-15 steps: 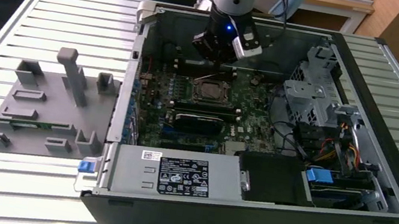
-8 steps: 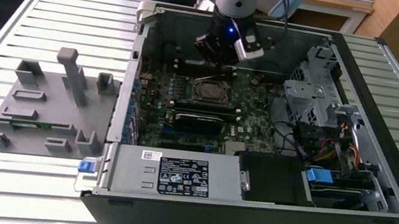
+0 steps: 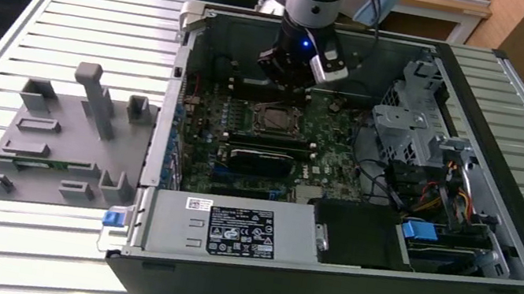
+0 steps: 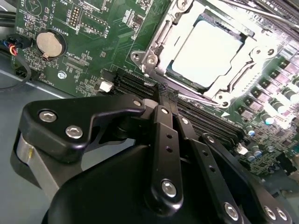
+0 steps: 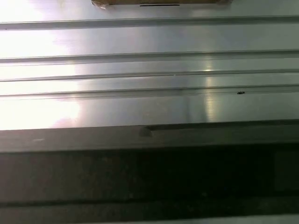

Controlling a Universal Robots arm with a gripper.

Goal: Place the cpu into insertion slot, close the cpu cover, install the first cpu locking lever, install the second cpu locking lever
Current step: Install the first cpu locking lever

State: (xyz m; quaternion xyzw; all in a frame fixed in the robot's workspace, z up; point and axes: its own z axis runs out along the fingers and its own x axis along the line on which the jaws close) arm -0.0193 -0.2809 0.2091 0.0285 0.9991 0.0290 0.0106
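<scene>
a slatted metal table [image 3: 71, 11] carries an open computer case [image 3: 345, 289] at the centre-right and a grey fixture (plastic) [image 3: 60, 145] at the left.

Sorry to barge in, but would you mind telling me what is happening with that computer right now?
A robot arm is working inside an open desktop computer case that lies on a slatted metal table. Its gripper hangs just above the green motherboard, holding nothing, close to the memory slots. In the second wrist view the cpu already sits in the insertion slot, and the cpu cover lies down around it. Whether the locking levers are latched is unclear.
</scene>
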